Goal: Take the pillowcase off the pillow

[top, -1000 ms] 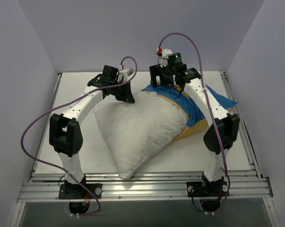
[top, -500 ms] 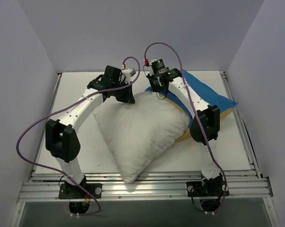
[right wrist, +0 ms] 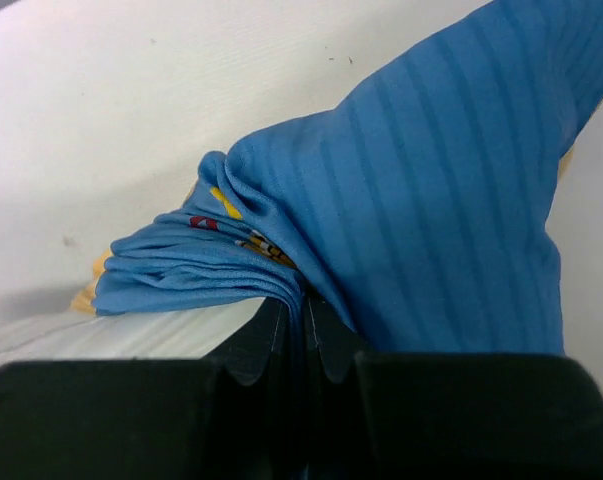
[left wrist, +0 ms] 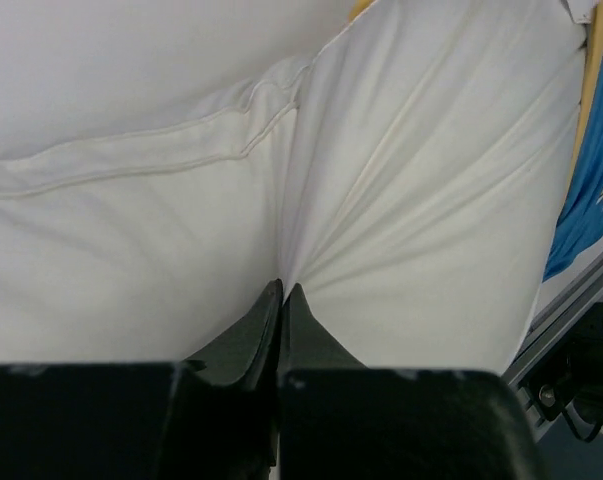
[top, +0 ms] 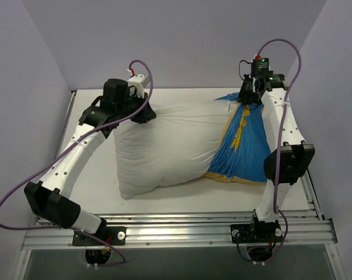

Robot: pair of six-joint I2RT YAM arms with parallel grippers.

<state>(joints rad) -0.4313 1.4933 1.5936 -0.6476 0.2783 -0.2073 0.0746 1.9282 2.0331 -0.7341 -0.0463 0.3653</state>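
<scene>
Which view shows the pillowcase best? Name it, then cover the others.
Top external: it shows nearly all the pillowcase, stretched over the right end of the pillow up to the right gripper. Right wrist shows bunched, pinched blue folds and a broad, smooth stretch of the case beside them; left wrist, just a blue sliver at its edge.

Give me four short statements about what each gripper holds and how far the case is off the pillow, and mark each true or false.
1. The left gripper is shut on a fold of the pillow. True.
2. The right gripper is open and clear of the pillowcase. False: it is shut on bunched blue fabric of the pillowcase.
3. The pillowcase covers the whole pillow. False: only the pillow's right end is inside it, and most of the pillow lies bare.
4. Both grippers hold at the far side of the table, away from the arm bases. True.
</scene>
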